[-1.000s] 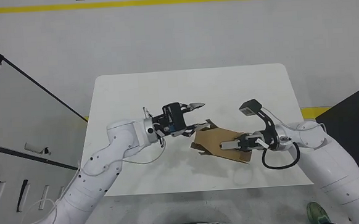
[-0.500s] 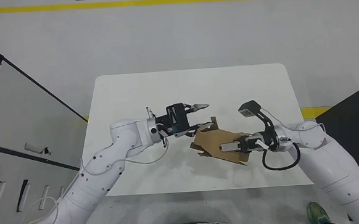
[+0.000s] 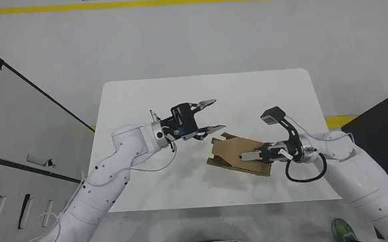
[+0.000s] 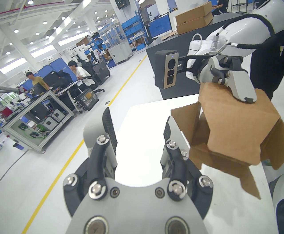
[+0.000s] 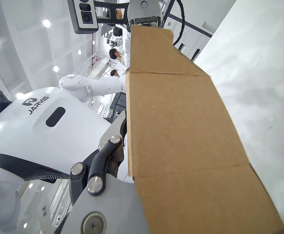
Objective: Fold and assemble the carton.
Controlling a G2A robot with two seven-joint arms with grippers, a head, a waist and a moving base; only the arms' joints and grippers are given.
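Steadies half-folded carton (image 3: 239, 157) over tabletop (image 3: 146, 97) with right pincer (image 3: 245, 156) clamped on one panel, seemingly for folding by wide-open, empty left pincer (image 3: 217, 114) just beside raised flap (image 4: 185, 124).

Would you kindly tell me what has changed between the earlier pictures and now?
The left end effector, open, drew back from the carton and its end flap, toward the far side of the table. That flap now looks folded flatter. The right end effector stayed shut on the carton, which kept its place.
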